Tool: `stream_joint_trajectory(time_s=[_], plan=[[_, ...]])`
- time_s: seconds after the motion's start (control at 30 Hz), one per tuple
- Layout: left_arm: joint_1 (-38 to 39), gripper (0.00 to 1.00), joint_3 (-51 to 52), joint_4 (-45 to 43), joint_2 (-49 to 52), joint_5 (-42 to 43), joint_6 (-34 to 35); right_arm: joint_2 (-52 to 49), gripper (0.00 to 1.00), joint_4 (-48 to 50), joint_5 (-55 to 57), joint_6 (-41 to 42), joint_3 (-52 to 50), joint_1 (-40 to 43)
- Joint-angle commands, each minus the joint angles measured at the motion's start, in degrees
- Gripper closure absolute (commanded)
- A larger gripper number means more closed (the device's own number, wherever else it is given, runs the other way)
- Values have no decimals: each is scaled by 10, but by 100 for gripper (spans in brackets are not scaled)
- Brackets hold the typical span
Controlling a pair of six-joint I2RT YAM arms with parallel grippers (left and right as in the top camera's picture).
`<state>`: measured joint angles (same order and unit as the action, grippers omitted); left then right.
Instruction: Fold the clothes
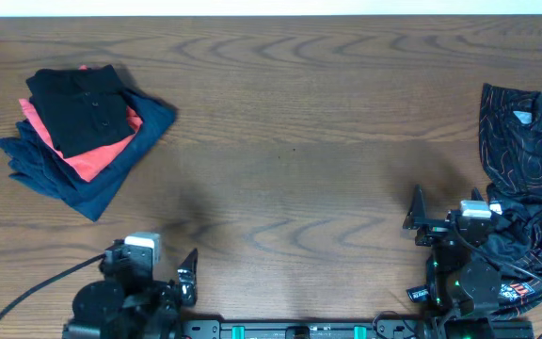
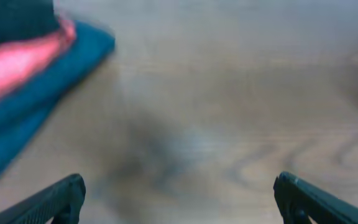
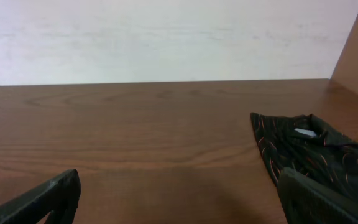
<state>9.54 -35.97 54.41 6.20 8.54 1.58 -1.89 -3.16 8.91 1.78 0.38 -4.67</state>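
Observation:
A black garment with thin wavy lines [image 1: 533,179] lies crumpled along the right edge of the table; it also shows in the right wrist view [image 3: 316,155]. A stack of folded clothes [image 1: 83,137] sits at the far left, a black shirt [image 1: 78,108] on top of a coral one and dark blue ones; the blurred left wrist view shows its corner [image 2: 30,81]. My left gripper [image 1: 163,268] is open and empty near the front edge, over bare wood [image 2: 179,199]. My right gripper [image 1: 450,212] is open and empty, just left of the wavy-line garment [image 3: 179,199].
The table is brown wood [image 1: 290,141], with a pale wall behind its far edge [image 3: 166,37]. Cables run from the cameras on both grippers.

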Motion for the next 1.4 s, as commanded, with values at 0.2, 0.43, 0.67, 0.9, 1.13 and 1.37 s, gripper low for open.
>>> stream_joint_trajectory(time_s=[0.2, 0.43, 0.67, 0.9, 1.13, 1.37], plan=[[2, 2, 168, -266, -61, -84, -104, 0, 1, -2, 0, -12, -1, 5], [1, 2, 238, -349, -61, -184, -104, 0, 1, -2, 0, -12, -1, 5], [2, 2, 324, -433, -61, -180, -70, 0, 1, -2, 0, -12, -1, 5], [2, 2, 340, -475, -61, -180, -69, 0, 1, -2, 0, -12, -1, 5], [0, 2, 358, -515, -61, -181, -69, 0, 1, -2, 0, -12, -1, 5], [0, 2, 358, -507, -61, -135, -69, 0, 1, -2, 0, -12, -1, 5]])
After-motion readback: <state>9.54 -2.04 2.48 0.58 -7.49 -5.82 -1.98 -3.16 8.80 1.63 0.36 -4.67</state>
